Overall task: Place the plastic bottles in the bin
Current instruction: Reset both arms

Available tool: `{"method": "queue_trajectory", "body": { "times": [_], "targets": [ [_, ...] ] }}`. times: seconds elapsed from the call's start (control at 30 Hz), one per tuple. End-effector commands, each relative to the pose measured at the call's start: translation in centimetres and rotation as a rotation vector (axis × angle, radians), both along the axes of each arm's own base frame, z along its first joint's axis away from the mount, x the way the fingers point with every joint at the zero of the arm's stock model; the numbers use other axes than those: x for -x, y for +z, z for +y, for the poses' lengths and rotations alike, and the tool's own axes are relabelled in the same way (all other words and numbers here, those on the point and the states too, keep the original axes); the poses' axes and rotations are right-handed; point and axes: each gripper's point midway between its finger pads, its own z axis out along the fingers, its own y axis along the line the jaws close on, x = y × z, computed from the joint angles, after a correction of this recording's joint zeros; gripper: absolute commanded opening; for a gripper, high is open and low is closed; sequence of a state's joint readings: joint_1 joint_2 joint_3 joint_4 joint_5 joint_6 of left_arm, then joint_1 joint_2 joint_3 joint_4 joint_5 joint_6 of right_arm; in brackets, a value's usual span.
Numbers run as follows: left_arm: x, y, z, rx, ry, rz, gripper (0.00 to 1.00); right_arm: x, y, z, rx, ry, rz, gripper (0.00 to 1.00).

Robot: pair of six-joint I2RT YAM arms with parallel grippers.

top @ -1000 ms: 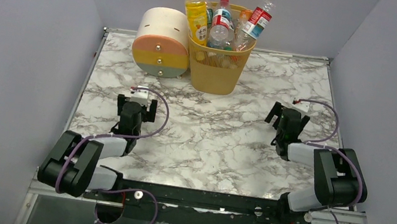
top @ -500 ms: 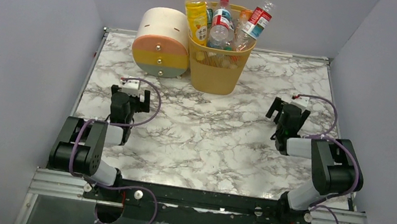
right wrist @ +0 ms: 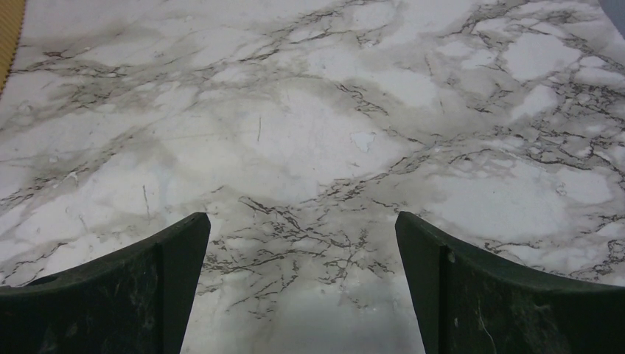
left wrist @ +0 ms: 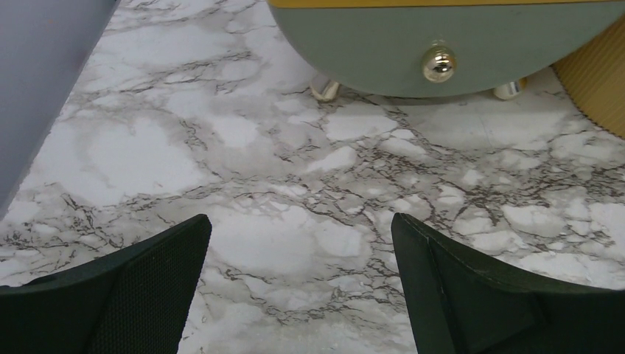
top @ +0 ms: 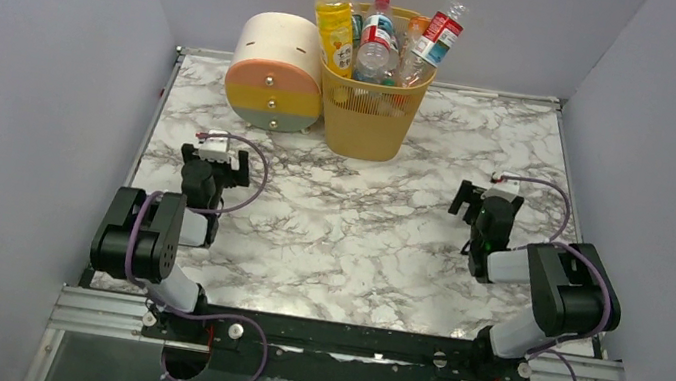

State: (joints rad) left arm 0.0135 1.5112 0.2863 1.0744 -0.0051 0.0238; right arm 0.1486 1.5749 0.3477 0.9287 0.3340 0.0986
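The yellow-orange bin point(top: 369, 114) stands at the back middle of the marble table point(top: 358, 234), and a strip of its wall shows in the left wrist view point(left wrist: 601, 74). Several plastic bottles stick up out of it: a yellow one point(top: 336, 28), a clear one with a red cap point(top: 375, 39), and a red-labelled one point(top: 439, 34) leaning right. My left gripper point(top: 215, 162) point(left wrist: 301, 221) hovers open over bare marble, left of and nearer than the bin. My right gripper point(top: 484, 204) point(right wrist: 302, 220) is open too, over bare marble to the right. Nothing lies between either pair of fingers.
A round cream, orange and green drawer unit point(top: 275, 75) touches the bin's left side; its green bottom drawer point(left wrist: 442, 33) with a metal knob point(left wrist: 438, 65) fills the top of the left wrist view. Grey walls point(top: 31, 54) close in the table on three sides.
The left gripper has shifted left and a little farther away; the right gripper has barely moved. Both stayed open.
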Motion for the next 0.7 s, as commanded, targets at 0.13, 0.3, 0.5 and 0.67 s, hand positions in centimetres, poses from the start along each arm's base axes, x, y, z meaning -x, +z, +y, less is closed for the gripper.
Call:
{"method": "queue_trajectory", "body": {
  "times": [0.13, 0.3, 0.5, 0.67],
  "targets": [
    [0.1, 0.4, -0.3, 0.035, -0.026, -0.071, 0.99, -0.5, 3.4, 3.2, 0.028, 0.224, -0.167, 0.99],
    [0.3, 0.1, -2.9, -0.016, -0.182, -0.104, 0.99, 0.3, 2.6, 2.9, 0.024, 0.211, -0.173, 0.99],
    [0.0, -0.3, -2.5, -0.013, -0.152, -0.078, 0.99, 0.1, 2.8, 3.0, 0.028, 0.217, -0.187, 0.99],
    [0.0, -0.3, -2.4, -0.012, -0.146, -0.076, 0.99, 0.2, 2.8, 3.0, 0.027, 0.217, -0.184, 0.99]
  ]
}}
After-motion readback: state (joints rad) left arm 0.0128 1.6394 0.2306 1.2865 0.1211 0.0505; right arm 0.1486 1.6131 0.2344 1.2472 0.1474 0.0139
